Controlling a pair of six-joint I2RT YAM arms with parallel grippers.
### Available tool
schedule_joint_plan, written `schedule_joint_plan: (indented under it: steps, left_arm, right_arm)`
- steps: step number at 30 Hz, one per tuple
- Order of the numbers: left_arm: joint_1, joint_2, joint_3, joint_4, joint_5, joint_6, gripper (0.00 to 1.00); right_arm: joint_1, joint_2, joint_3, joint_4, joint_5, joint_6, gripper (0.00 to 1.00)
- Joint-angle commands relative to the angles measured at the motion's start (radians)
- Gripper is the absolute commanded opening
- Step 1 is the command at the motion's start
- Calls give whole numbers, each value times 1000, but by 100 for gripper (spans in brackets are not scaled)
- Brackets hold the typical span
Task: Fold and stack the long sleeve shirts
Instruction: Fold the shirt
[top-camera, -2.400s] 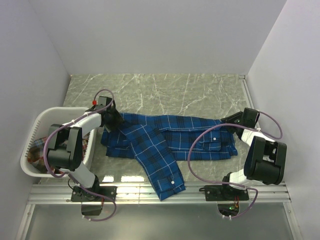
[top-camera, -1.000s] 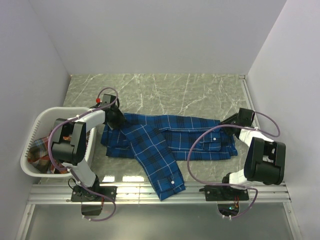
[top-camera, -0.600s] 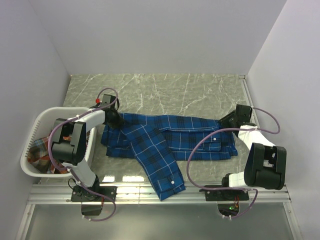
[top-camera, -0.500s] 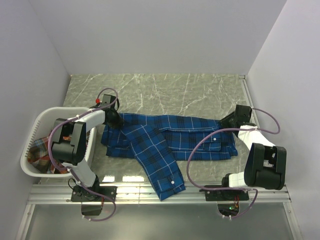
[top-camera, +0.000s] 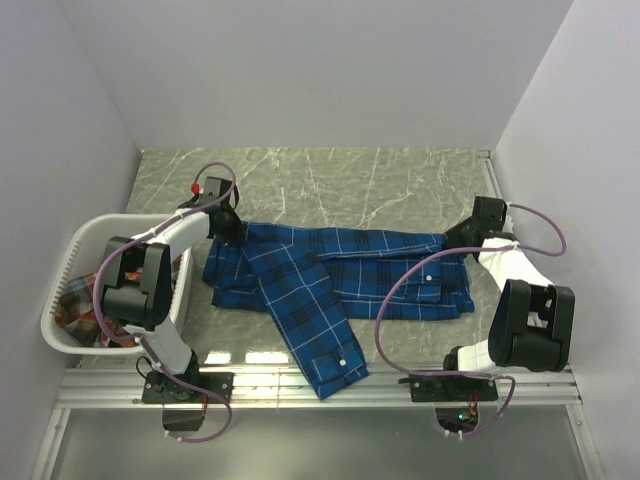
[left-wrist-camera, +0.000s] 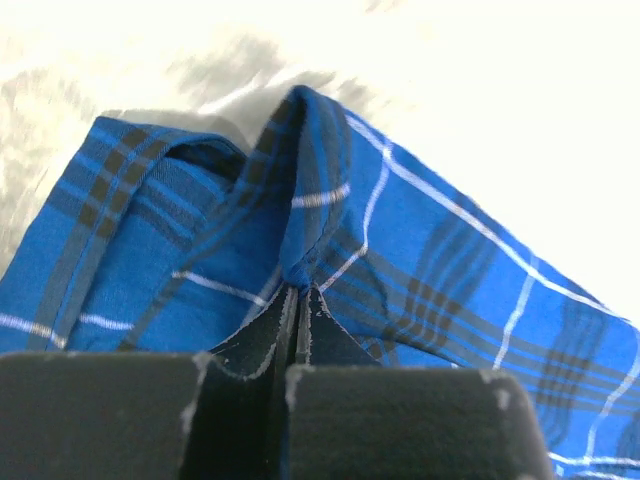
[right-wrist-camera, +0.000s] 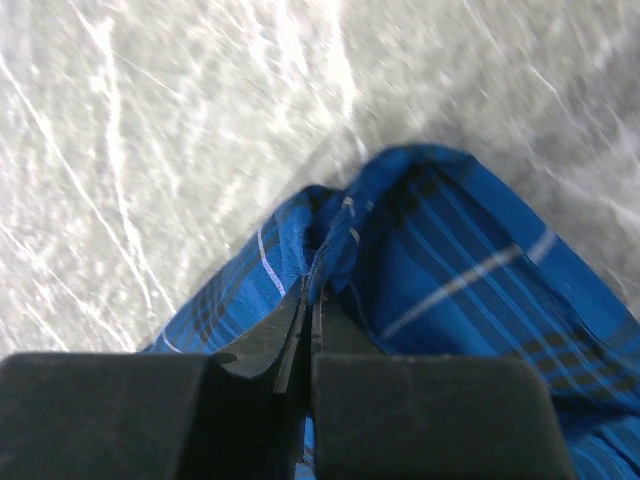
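Now that both arms have bitten down, the marble surface (top-camera: 330, 185) carries the blue shirt (top-camera: 330, 285) spread across its middle, pinched at its two far corners and, I judge, ready for a lift or fold, while the red plaid shirt (top-camera: 72, 308) waits in the white basket (top-camera: 70, 262) at the left. A second ago the left pincer (top-camera: 233, 232) and right pincer (top-camera: 454, 240) stood parted just short of that far edge; each is now clamped on blue cloth, the corners tugged slightly away.
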Motion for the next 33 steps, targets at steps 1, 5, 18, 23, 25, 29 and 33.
schedule_joint_plan:
  steps: [1,5,18,23,25,29,33]
  left_arm:
    - [10,-12,68,25,-29,38,0]
    - [26,5,97,48,-35,58,1]
    - [75,39,91,182,-3,78,0]
    - [76,102,108,203,3,85,2]
    - [76,131,119,183,0,85,4]
    - [76,160,138,157,-26,88,8]
    - [76,128,154,152,-32,92,23]
  right_arm:
    - [1,37,69,34,27,0,0]
    - [-16,65,70,80,12,2,0]
    - [-42,89,-54,279,-12,-4,2]
    - [-42,109,-69,296,-16,-7,5]
    - [-42,108,-74,278,-10,-10,6]
    - [-41,89,-86,232,-4,-3,15]
    - [-33,33,-80,155,28,-7,36]
